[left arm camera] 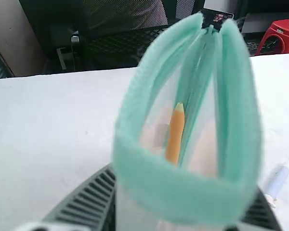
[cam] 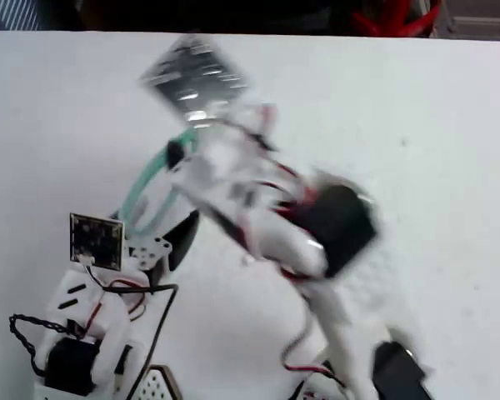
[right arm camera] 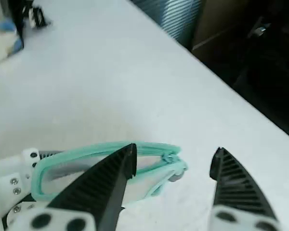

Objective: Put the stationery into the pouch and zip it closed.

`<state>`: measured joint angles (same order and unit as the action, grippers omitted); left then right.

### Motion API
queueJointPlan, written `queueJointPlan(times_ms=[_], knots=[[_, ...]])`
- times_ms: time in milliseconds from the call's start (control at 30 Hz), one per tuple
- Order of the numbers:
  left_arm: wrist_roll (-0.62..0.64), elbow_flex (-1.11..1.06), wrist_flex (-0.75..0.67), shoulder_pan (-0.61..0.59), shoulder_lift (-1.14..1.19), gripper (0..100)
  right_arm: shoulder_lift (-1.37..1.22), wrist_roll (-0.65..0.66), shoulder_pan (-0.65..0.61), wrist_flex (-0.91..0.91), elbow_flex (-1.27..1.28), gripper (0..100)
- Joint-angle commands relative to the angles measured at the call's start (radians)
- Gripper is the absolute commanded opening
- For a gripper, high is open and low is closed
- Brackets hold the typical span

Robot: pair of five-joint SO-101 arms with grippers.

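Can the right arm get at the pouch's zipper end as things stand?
Probably yes. In the right wrist view the zipper end of the pouch lies between the open jaws of the right arm, nothing in front of it; how far beyond the tips is unclear.

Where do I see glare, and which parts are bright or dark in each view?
High view: glare on the board, and a bright, nearly shadowless table. Left wrist view: the pouch is evenly lit, the pencil inside it is plain to see, and the room behind is dark. Right wrist view: bright table, dark room beyond its edge.
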<state>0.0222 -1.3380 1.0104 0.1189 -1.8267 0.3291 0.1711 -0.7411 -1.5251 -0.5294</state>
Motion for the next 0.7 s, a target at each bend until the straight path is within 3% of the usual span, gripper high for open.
queueJointPlan(times_ms=[0, 167, 333, 667], knots=[[-0.017, 0.011, -0.005, -0.021, 0.002, 23, 0.113, -0.078, 0.136, 0.024, -0.014, 24.3], [-0.017, 0.006, -0.011, -0.002, 0.002, 20, 0.107, -0.089, 0.354, -0.031, 0.196, 24.3], [-0.017, 0.006, -0.012, -0.002, 0.002, 21, 0.027, -0.078, 0.519, 0.041, 0.499, 24.4], [-0.017, -0.017, -0.026, -0.002, 0.002, 22, -0.228, -0.089, 0.599, 0.252, 0.74, 24.6]])
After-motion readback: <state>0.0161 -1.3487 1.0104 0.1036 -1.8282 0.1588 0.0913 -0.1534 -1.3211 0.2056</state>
